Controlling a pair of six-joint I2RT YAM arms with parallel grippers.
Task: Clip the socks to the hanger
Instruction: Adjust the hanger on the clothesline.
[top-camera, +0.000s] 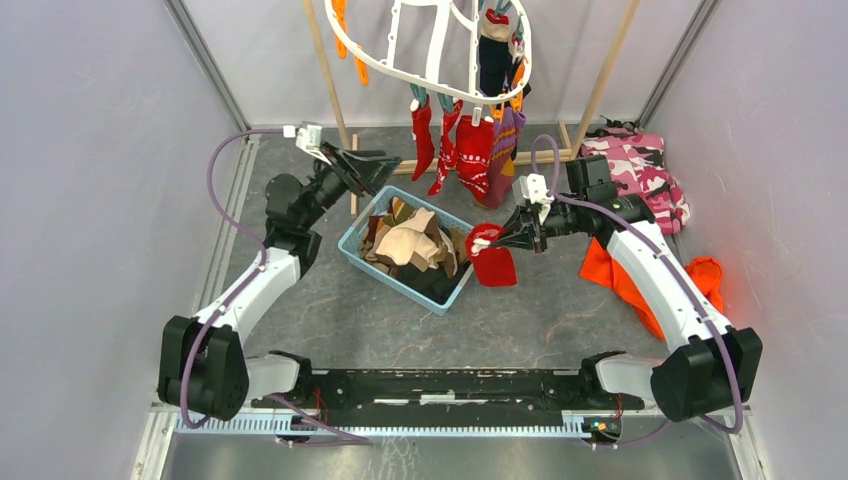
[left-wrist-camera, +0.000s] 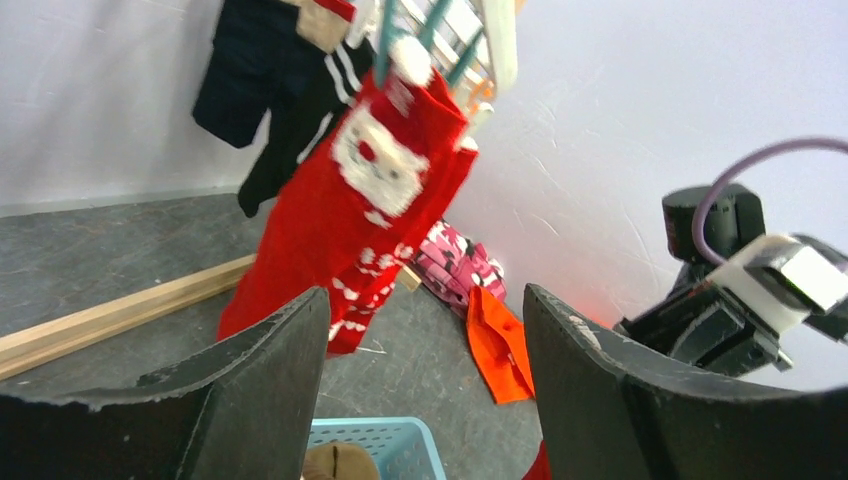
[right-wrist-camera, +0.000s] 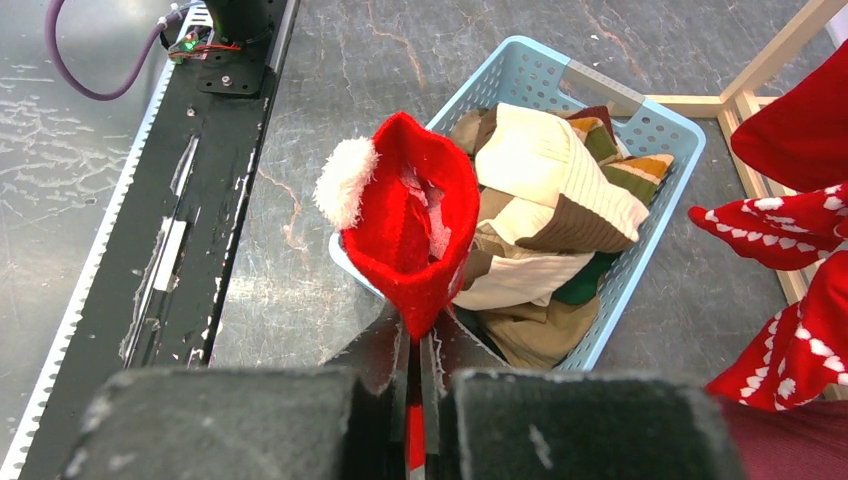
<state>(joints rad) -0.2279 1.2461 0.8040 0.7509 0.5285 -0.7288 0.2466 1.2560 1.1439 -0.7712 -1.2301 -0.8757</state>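
Top camera looks down from above-behind. Left wrist faces right, slightly upward; right wrist faces left, downward, close. All share blue basket (top-camera: 398, 288) (left-wrist-camera: 372, 438) (right-wrist-camera: 520, 62).

Left arm (top-camera: 250, 290) and right arm (top-camera: 660, 285) show white moulded link shells between chunky black joint housings. A purple cable (top-camera: 212, 178) loops along each to a small white camera block (top-camera: 308, 134) at the wrist. Fingers (left-wrist-camera: 250, 400) are broad, black and wedge-shaped with pale scuffed edges; the bases share a black rail (top-camera: 450, 385) scratched whitish.
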